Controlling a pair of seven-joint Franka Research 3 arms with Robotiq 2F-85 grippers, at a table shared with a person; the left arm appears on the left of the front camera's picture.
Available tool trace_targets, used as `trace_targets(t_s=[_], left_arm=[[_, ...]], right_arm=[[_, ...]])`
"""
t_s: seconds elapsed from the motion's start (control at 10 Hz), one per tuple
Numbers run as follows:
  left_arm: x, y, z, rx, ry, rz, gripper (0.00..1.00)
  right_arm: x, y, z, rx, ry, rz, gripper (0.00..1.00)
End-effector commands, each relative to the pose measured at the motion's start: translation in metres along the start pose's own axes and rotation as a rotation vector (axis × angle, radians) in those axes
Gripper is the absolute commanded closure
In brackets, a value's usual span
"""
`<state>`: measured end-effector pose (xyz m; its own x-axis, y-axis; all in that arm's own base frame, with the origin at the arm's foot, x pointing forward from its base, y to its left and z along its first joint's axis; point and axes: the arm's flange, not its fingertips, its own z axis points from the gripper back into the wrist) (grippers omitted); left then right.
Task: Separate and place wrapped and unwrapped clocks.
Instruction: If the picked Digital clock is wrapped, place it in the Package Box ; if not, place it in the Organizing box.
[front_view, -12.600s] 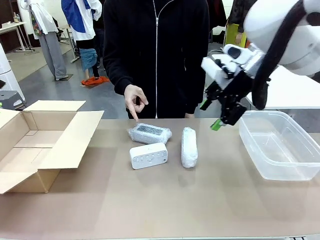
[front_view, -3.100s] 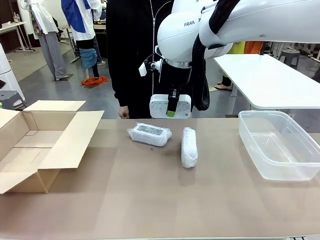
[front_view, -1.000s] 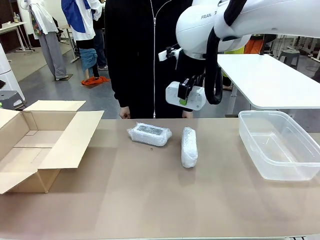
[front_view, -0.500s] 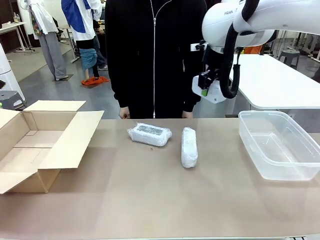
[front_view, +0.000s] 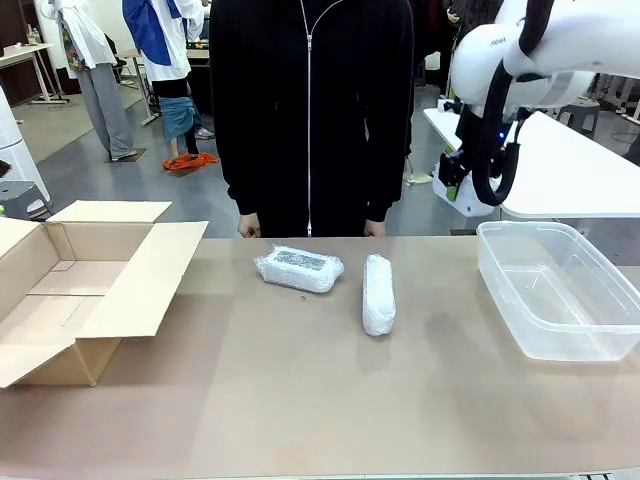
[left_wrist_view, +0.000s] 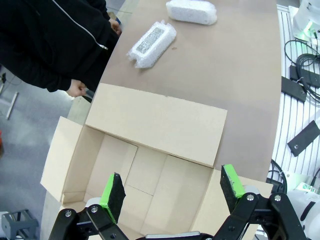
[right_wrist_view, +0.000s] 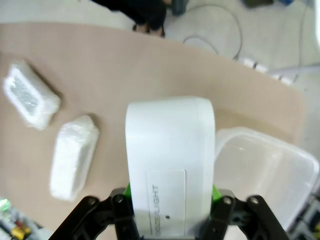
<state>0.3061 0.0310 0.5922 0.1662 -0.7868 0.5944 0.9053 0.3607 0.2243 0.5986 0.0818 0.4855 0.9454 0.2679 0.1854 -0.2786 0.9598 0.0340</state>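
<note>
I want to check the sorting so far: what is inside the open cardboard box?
The cardboard box shows bare floor flaps with nothing on them. The open left gripper covers its nearest edge, so that strip is hidden.

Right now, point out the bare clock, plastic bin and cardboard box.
bare clock (right_wrist_view: 170, 145), right wrist view, broad white face.
plastic bin (front_view: 497, 285), front view, left wall.
cardboard box (front_view: 140, 280), front view, open flap.

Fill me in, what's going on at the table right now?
The right gripper holds the bare white clock in the air, near the clear plastic bin. Two wrapped clocks lie on the table before the standing person. The left gripper hangs open over the open cardboard box.
</note>
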Motion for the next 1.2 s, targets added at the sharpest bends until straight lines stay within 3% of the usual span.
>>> trace_targets(t_s=[0.0, 0.5, 1.1], left_arm=[[-0.002, 0.001, 0.001, -0.012, -0.013, -0.016, 0.0], [-0.002, 0.001, 0.001, -0.012, -0.013, -0.016, 0.0], [-0.002, 0.001, 0.001, -0.012, -0.013, -0.016, 0.0]], right_arm=[[-0.032, -0.027, -0.002, 0.018, -0.026, -0.097, 0.48], [-0.079, -0.105, -0.021, 0.0, 0.019, -0.254, 0.48], [-0.123, -0.106, -0.047, 0.031, 0.011, -0.267, 0.48]])
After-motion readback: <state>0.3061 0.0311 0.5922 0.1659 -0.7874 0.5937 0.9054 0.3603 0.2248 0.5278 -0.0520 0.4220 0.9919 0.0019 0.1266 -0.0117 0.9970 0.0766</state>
